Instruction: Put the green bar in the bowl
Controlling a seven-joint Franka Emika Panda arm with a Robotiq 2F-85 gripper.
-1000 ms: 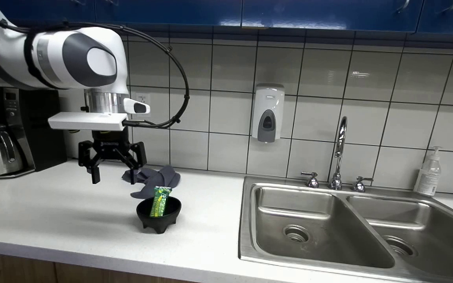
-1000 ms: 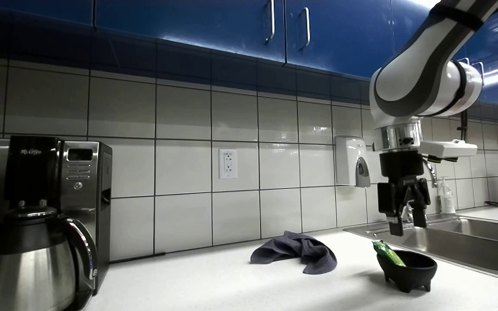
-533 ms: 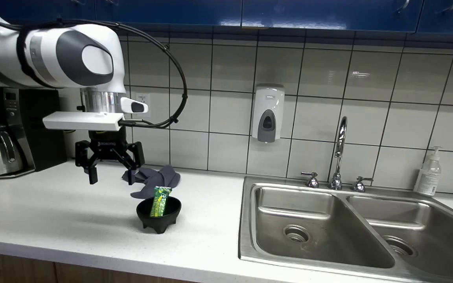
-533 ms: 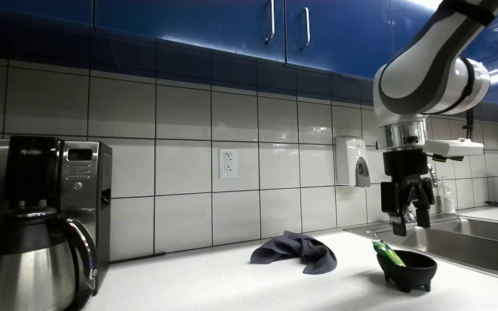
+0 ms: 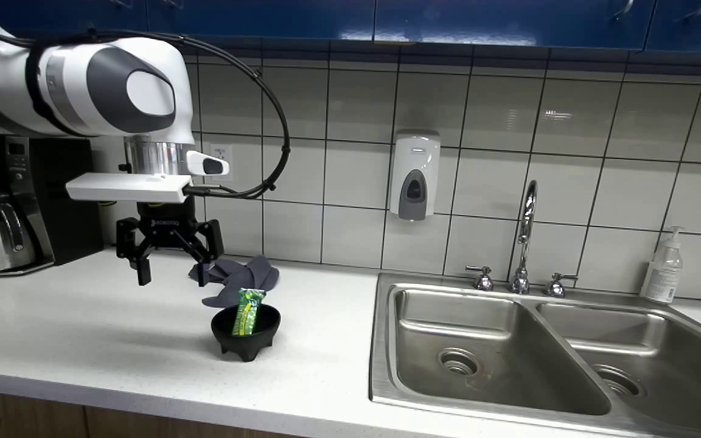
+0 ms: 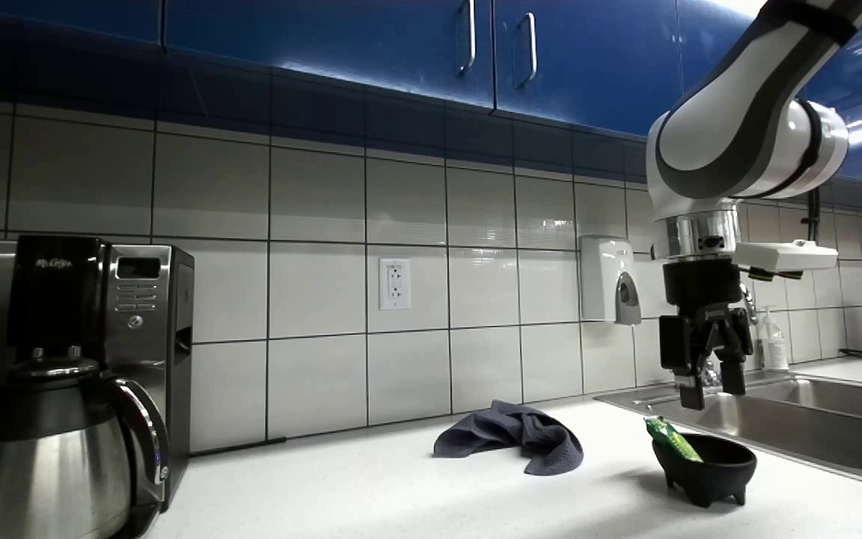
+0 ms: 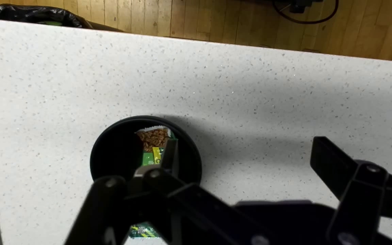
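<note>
The green bar (image 5: 247, 313) in its shiny wrapper leans inside the small black footed bowl (image 5: 246, 345), its upper end sticking out over the rim. In an exterior view the bar (image 6: 673, 440) tilts over the edge of the bowl (image 6: 711, 483). My gripper (image 5: 173, 275) is open and empty, above the counter and beside the bowl, touching neither. It also shows in an exterior view (image 6: 711, 389). In the wrist view one finger of the gripper (image 7: 247, 151) hides the middle of the bar (image 7: 152, 139) and part of the bowl (image 7: 114, 149).
A dark grey cloth (image 5: 244, 283) lies behind the bowl near the tiled wall. A coffee maker (image 6: 150, 337) stands at one end of the white counter (image 5: 113, 347). A double steel sink (image 5: 381, 347) with a faucet (image 5: 524, 243) is at the other.
The arm and open gripper have shifted slightly away from above the bowl, then stayed still over the last half second. The bar and bowl have not moved.
</note>
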